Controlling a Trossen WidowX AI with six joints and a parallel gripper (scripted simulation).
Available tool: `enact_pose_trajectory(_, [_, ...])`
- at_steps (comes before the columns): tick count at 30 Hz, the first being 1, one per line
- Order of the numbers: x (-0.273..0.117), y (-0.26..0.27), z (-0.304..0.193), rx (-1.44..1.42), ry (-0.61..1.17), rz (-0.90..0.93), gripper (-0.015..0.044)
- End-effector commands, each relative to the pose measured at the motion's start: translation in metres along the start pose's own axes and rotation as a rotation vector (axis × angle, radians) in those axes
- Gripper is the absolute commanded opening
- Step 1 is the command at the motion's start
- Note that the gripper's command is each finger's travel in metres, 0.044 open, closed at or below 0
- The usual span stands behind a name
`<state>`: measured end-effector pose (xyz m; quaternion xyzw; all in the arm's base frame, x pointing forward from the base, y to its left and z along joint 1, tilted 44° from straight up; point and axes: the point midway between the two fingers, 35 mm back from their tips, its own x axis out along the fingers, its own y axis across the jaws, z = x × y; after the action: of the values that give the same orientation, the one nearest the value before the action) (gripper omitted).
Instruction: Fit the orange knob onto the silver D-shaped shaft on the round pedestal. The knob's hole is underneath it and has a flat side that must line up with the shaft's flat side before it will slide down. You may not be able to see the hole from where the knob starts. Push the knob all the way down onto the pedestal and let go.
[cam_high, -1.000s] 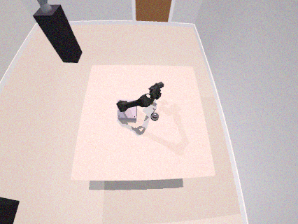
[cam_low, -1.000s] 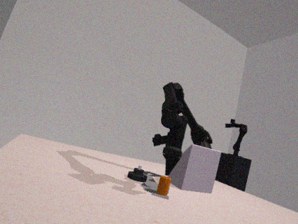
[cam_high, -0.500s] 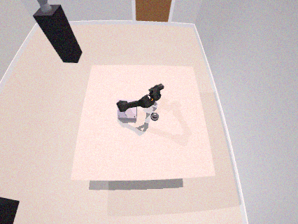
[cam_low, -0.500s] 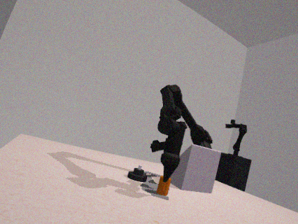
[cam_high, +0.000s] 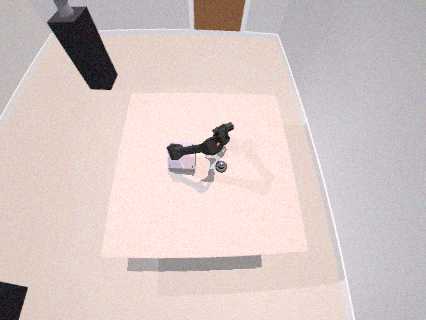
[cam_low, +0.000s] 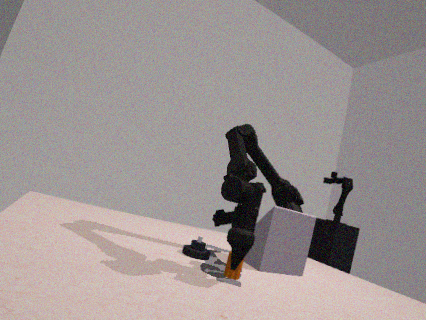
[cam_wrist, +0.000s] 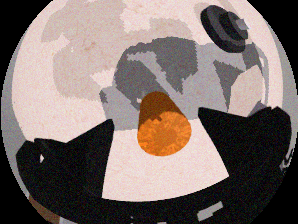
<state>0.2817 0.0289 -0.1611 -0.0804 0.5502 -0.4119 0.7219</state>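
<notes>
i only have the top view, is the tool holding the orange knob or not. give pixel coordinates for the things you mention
Observer: Not holding it. In the wrist view the tool (cam_low: 236, 267) (cam_wrist: 157, 117) is open, with a visible gap on each side of the orange knob (cam_high: 218, 144) (cam_low: 231, 270) (cam_wrist: 164, 134).
Operator: and is the knob on the pedestal
Observer: No. The exterior view shows it on the table (cam_high: 200, 220) (cam_low: 125, 295) (cam_wrist: 135, 185), beside the round pedestal (cam_high: 221, 166) (cam_low: 196, 251) (cam_wrist: 217, 31).
</notes>
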Motion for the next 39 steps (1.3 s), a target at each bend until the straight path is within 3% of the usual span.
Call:
enact_pose_trajectory(1, [0.007,-0.002,-0.001,-0.006,-0.003,-0.007,0.044])
enact_pose_trajectory(11, [0.02,-0.003,-0.001,-0.006,-0.004,-0.009,0.044])
enact_pose_trajectory(21, [0.02,-0.003,-0.001,-0.006,-0.004,-0.009,0.0177])
enact_pose_trajectory(27, [0.02,-0.003,-0.001,-0.006,-0.004,-0.009,0.0138])
enact_pose_trajectory(32, [0.017,0.0,-0.001,-0.03,-0.009,0.008,0.0006])
enact_pose_trajectory(39, [0.003,0.005,0.0,-0.049,-0.011,0.025,0.0])
